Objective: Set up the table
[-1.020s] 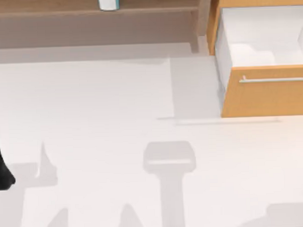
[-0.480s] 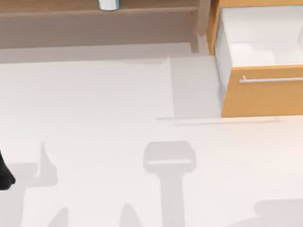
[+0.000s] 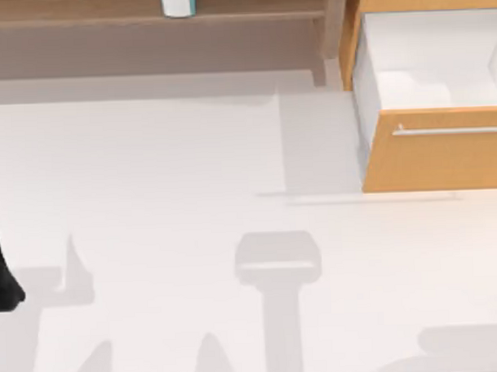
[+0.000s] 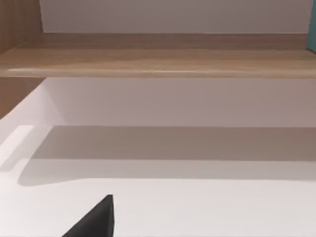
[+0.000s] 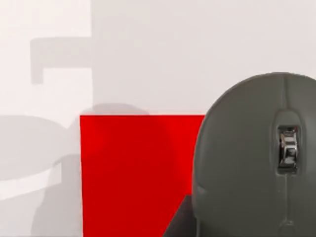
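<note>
The white table (image 3: pixel 150 173) spreads across the top view. In the right wrist view a grey computer mouse (image 5: pixel 252 163) with a metal scroll wheel looms close, hanging over or resting at the edge of a red mat (image 5: pixel 133 173) that lies on the table (image 5: pixel 173 49). I cannot tell whether the mouse touches the mat. My left arm (image 3: pixel 0 268) stands parked at the table's left edge. A black tip of my left gripper (image 4: pixel 96 222) pokes into the left wrist view above the white surface.
A brown wooden shelf (image 3: pixel 79 16) runs along the back, with a white and teal container (image 3: pixel 177 2) on it. At the back right an orange-wood drawer unit (image 3: pixel 435 159) stands pulled open, its bar handle (image 3: pixel 451 131) facing the table.
The shadow at the table's lower right corner has drifted a little to the right. The left arm has not moved.
</note>
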Tool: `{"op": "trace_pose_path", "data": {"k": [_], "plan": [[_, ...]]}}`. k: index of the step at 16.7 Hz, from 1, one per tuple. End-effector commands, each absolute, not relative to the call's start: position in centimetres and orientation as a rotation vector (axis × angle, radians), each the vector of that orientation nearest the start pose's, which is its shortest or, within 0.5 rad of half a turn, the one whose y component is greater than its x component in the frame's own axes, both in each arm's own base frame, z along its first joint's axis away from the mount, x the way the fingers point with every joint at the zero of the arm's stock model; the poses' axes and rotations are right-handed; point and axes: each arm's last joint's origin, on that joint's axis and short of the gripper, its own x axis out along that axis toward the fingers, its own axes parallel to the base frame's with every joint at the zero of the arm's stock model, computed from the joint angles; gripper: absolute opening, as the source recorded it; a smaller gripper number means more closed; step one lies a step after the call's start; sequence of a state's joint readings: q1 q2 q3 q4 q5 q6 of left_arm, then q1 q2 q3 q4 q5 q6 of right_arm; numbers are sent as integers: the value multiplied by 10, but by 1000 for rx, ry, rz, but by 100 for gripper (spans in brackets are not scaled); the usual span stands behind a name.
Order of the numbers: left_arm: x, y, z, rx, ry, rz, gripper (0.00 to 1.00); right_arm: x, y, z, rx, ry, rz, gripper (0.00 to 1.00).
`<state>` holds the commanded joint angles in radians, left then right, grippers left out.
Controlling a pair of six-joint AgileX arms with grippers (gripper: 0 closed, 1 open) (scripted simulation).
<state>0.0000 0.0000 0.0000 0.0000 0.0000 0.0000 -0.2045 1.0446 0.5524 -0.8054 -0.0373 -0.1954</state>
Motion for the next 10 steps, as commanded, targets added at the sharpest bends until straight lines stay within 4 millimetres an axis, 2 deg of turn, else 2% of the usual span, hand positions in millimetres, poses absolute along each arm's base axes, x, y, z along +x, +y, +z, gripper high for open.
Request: {"op": "trace_pose_path", "data": {"k": [8, 10], "plan": [[106, -1, 160, 0, 0, 0, 100, 149, -31, 138, 22, 1462, -6, 0], [106, -1, 160, 0, 0, 0, 100, 148, -31, 138, 22, 1467, -6, 0]]}}
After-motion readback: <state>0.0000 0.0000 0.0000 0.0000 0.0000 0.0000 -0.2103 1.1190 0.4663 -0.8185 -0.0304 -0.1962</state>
